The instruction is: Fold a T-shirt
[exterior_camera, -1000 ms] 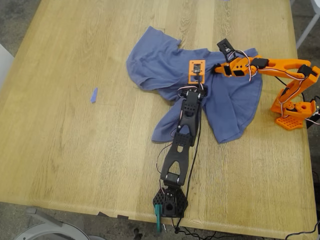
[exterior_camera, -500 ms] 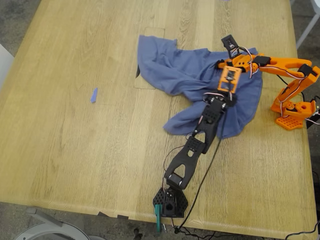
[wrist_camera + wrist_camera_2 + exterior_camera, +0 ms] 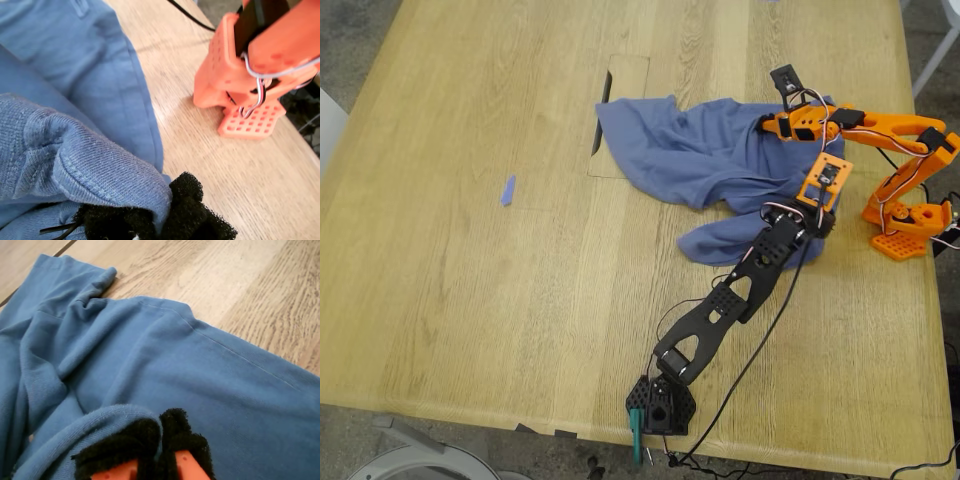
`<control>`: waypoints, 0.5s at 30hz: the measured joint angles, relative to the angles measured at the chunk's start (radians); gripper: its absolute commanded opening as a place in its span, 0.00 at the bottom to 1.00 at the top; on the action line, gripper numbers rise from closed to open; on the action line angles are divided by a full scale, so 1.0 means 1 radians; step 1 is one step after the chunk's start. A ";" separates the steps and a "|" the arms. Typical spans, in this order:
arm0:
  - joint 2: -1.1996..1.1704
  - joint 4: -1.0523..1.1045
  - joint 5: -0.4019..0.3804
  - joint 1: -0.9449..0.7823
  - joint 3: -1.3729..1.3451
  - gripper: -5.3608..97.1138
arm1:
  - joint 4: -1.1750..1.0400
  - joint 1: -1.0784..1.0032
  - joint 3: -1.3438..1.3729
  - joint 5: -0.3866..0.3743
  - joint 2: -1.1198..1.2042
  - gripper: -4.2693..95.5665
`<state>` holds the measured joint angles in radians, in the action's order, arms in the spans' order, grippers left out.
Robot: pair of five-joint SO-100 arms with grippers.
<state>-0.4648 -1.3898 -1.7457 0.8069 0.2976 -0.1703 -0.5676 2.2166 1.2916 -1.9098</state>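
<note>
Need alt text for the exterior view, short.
A crumpled slate-blue T-shirt lies on a wooden table, pinched by two robot arms: a black arm reaching from the near edge, my first claw shut on it, and an orange arm at the exterior view's right. A small blue scrap lies apart.

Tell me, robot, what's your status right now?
My first gripper and my second gripper both shut on the T-shirt. T-shirt bunched, unfolded. Blue scrap well clear.

Small blue scrap (image 3: 507, 190) on wooden table (image 3: 450, 290).
</note>
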 measured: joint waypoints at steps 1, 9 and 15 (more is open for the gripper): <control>0.015 0.008 0.000 0.005 0.000 0.05 | 0.005 -0.003 0.005 0.000 0.000 0.04; 0.117 0.064 0.003 0.018 0.000 0.05 | 0.043 -0.028 0.080 0.000 -0.021 0.04; 0.186 0.100 0.005 0.018 0.000 0.05 | 0.044 -0.032 0.104 0.000 -0.055 0.04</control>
<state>-0.2792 -1.2901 -1.7411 0.8253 0.2976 -0.1258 -0.5998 2.3209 1.2916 -1.9650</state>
